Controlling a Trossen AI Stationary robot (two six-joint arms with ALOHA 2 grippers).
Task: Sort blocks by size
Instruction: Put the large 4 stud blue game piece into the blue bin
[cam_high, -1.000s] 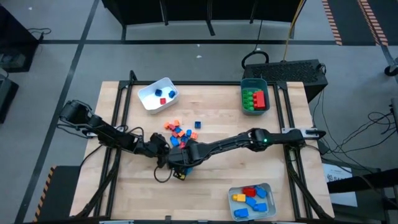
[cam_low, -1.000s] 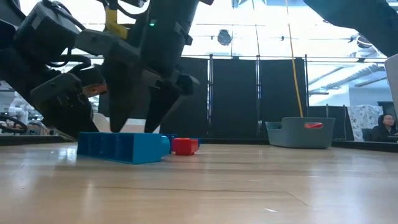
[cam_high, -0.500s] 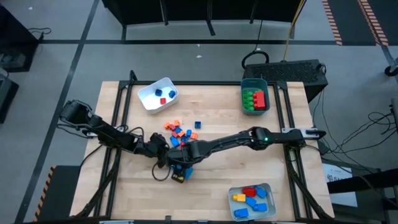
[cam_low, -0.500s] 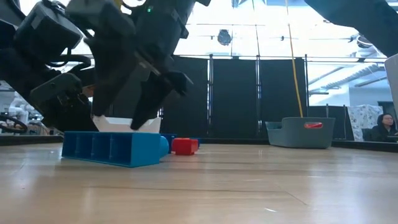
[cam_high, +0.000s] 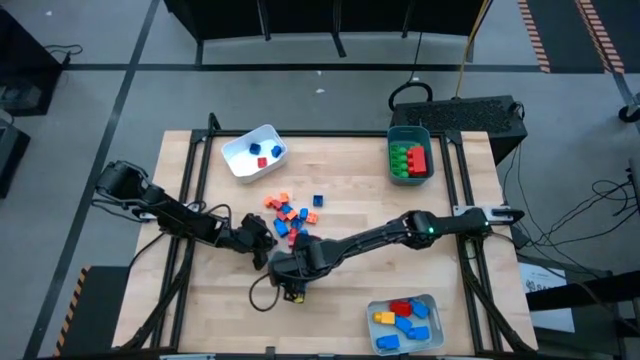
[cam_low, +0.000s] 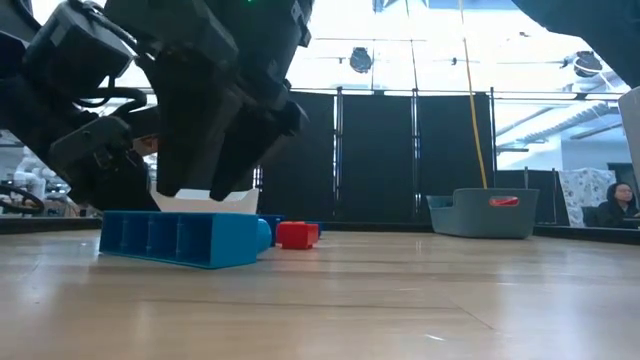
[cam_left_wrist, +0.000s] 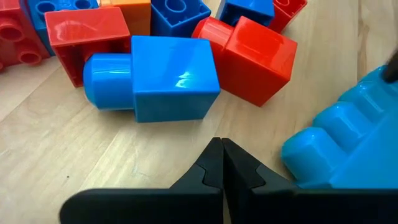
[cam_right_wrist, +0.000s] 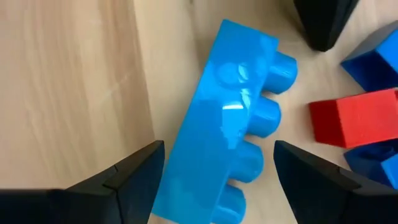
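A long light-blue block (cam_right_wrist: 230, 124) lies on its side on the wood (cam_low: 180, 238), studs toward the table's far side. My right gripper (cam_right_wrist: 217, 180) hangs open just above it (cam_high: 287, 267). Its fingers stand on either side of the block and do not touch it. My left gripper (cam_left_wrist: 222, 163) is shut and low over the table (cam_high: 264, 243), beside the long block's end (cam_left_wrist: 348, 149). It touches nothing. A small dark-blue block (cam_left_wrist: 155, 78) and a red one (cam_left_wrist: 255, 59) lie just beyond its tips. They are part of a loose pile of small blocks (cam_high: 290, 212).
A white tray (cam_high: 238, 160) at the far left holds small blue and red blocks. A teal tray (cam_high: 409, 133) at the far right holds green and red ones. A grey tray (cam_high: 432, 305) at the near right holds blue, red and yellow ones. Bare wood lies toward the near edge.
My right gripper has risen off the long blue block, rolled about its own axis and drifted a little toward the table's near left. It has stayed open. The block has slid slightly toward the left edge and now lies still.
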